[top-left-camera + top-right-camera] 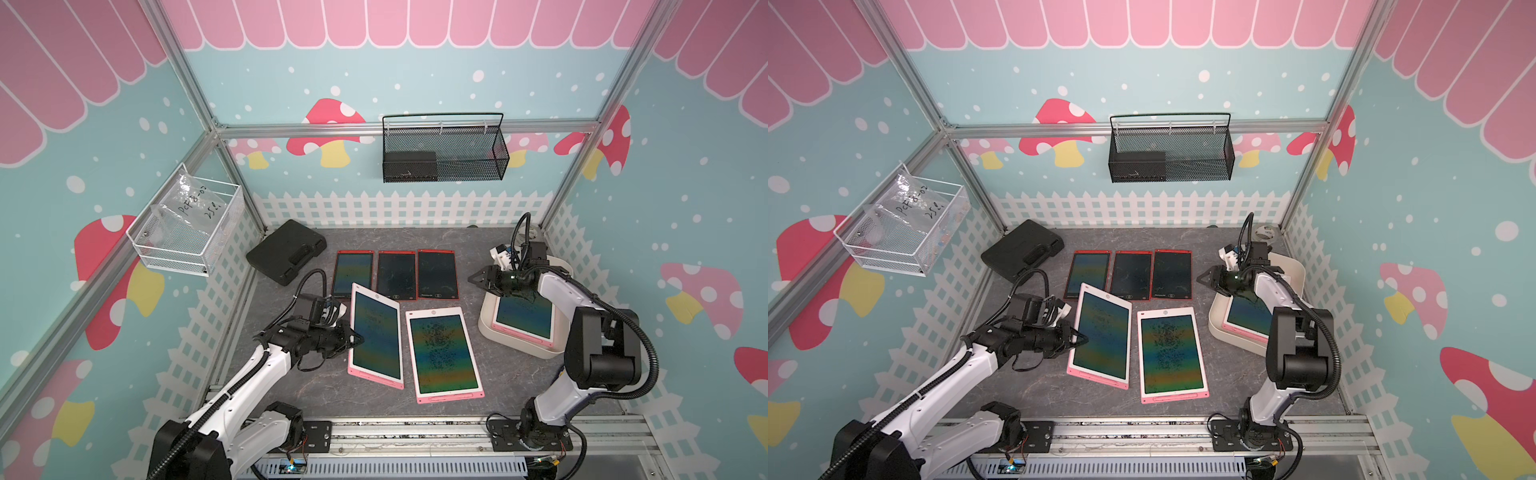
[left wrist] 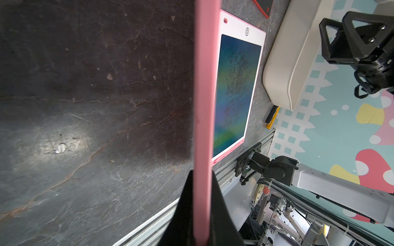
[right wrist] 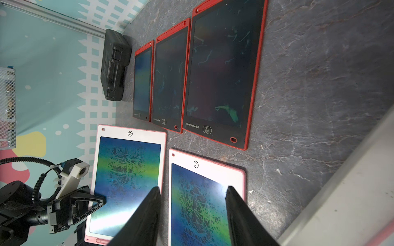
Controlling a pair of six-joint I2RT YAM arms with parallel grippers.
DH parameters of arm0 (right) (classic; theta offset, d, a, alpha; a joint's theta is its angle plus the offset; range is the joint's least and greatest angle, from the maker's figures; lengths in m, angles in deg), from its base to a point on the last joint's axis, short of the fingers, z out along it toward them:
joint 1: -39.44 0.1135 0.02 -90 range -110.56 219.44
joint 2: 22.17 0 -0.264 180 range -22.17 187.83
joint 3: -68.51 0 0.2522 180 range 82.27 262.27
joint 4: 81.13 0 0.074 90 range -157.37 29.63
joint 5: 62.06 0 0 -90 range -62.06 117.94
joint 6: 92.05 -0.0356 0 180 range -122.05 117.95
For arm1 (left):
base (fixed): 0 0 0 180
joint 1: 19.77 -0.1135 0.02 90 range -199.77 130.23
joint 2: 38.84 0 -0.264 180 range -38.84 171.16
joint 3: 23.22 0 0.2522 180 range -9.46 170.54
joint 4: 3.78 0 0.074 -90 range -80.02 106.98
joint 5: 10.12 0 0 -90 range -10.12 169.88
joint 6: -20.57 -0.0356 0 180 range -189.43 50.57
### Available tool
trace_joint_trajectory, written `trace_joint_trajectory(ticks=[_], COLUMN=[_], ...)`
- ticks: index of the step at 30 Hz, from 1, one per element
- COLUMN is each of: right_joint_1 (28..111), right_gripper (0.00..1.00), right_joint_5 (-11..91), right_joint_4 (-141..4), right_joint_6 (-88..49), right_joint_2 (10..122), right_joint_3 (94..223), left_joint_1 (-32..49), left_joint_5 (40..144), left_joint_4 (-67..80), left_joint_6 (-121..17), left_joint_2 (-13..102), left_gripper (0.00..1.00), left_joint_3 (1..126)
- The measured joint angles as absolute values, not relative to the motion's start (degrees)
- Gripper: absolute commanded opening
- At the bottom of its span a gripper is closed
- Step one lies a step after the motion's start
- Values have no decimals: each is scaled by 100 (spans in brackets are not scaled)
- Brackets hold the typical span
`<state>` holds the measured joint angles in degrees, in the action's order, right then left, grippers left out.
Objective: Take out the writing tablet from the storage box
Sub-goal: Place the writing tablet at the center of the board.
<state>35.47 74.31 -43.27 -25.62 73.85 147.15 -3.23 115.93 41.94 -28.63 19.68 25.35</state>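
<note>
Top views both show four tablets flat on the table. At the right, the box holds one last tablet. The left gripper is clamped on a tilted fifth tablet, which is not yet laid down. The right gripper hangs over the box rim with jaws half apart and nothing between them.

Teal mushroom-print walls, pink scalloped border, white picket-fence trim, dark marbled floor
</note>
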Motion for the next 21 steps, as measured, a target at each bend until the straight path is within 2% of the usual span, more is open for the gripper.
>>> trace_joint_trajectory(ticks=[10,15,21], right_joint_1=[3569,3580,3580], right_gripper=[51,51,51], right_joint_5=[7447,7451,7473], right_joint_4=[-4305,-4259,-4218], right_joint_6=[-2538,-2512,-2475], right_joint_2=[7388,7425,7495], right_joint_3=[14715,14724,14759], left_joint_1=[-290,-260,-225], left_joint_5=[11696,11692,11674], left_joint_4=[3790,3731,3766], left_joint_6=[-2756,-2688,-2614], left_joint_2=[1922,1824,1822], left_gripper=[0,9,12], left_joint_3=[2196,2117,2087])
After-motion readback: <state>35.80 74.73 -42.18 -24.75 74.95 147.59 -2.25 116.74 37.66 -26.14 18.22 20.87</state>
